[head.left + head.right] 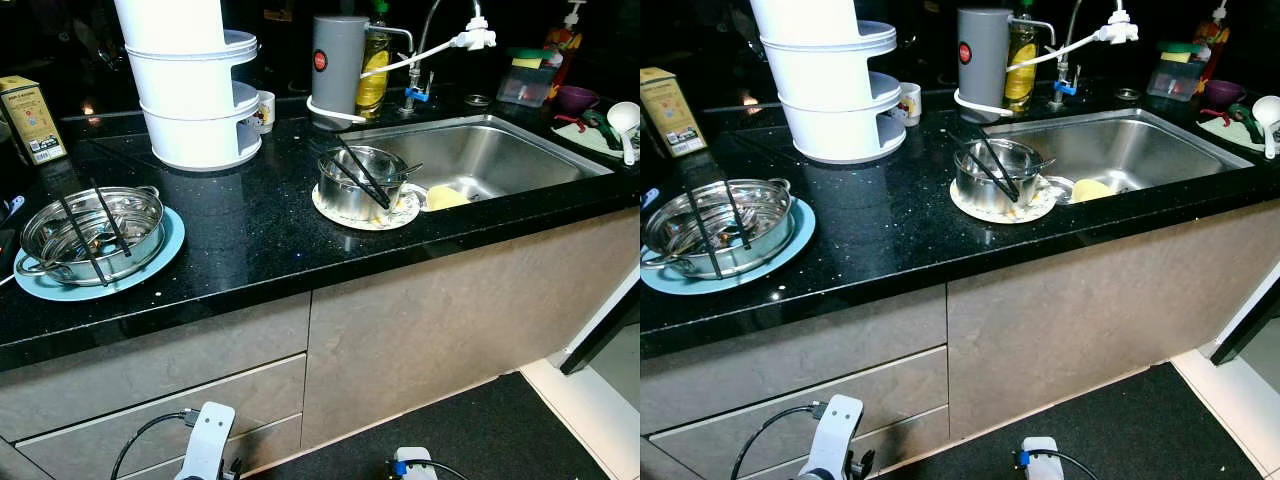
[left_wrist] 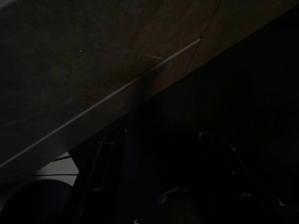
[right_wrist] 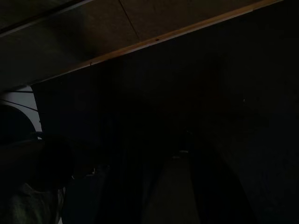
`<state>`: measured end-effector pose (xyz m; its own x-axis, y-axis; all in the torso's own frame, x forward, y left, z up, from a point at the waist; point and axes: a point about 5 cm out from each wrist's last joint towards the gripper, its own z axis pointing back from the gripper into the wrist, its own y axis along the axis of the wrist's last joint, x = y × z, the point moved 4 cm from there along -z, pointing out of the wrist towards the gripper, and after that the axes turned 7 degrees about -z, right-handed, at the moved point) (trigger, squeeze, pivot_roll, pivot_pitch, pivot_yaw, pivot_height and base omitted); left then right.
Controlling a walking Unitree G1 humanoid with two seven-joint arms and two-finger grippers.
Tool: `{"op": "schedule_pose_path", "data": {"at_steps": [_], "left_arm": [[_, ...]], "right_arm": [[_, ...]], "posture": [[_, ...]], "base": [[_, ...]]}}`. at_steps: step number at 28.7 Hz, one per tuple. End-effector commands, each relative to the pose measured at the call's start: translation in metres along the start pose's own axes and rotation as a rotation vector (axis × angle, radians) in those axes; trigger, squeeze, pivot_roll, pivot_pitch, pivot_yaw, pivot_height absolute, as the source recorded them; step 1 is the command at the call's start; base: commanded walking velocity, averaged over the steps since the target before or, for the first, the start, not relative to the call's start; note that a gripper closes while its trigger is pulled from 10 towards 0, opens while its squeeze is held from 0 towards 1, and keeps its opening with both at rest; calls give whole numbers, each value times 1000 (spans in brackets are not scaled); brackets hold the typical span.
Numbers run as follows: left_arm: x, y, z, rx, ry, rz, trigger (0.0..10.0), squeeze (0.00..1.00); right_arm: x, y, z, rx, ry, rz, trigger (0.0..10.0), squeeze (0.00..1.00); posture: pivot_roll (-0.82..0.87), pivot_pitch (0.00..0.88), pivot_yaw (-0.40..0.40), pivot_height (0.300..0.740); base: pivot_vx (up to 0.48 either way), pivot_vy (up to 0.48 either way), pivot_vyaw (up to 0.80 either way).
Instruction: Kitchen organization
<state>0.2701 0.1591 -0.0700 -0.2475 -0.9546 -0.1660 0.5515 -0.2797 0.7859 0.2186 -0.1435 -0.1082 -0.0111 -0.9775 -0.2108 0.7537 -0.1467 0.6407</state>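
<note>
Left eye view shows two steel pots on a black speckled worktop (image 1: 260, 240). One steel pot (image 1: 92, 235) sits on a blue plate (image 1: 150, 262), with two black utensils laid across its rim; a smaller pot (image 1: 358, 182) sits on a pale patterned plate (image 1: 398, 214) at the sink's (image 1: 500, 150) edge, black tongs (image 1: 362, 172) leaning in it. Both pots look rigid, smooth and probably slippery; the side handles seem the safest hold, and the plates beneath could slide or chip. Both arms hang low before the grey cabinet fronts (image 1: 420, 320), well below and short of the pots; the wrist views are too dark, so whether either claw is open or closed I cannot tell. A white tiered rack (image 1: 195, 90), grey flask (image 1: 338, 65) and oil bottle (image 1: 372, 70) crowd the back.
</note>
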Motion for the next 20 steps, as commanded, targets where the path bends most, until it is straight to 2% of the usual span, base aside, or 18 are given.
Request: {"op": "schedule_pose_path", "data": {"at_steps": [1,20], "left_arm": [[4,-6,1,-22,-9,13,10000,20],[9,-5,1,-17,-46,12,10000,0]], "right_arm": [[0,-6,1,-13,0,-3,10000,0],[-10,-6,0,-22,61,82,10000,0]], "posture": [[-18,108,-23,740],[-25,87,-22,740]], "base": [[0,0,0],[0,0,0]]}}
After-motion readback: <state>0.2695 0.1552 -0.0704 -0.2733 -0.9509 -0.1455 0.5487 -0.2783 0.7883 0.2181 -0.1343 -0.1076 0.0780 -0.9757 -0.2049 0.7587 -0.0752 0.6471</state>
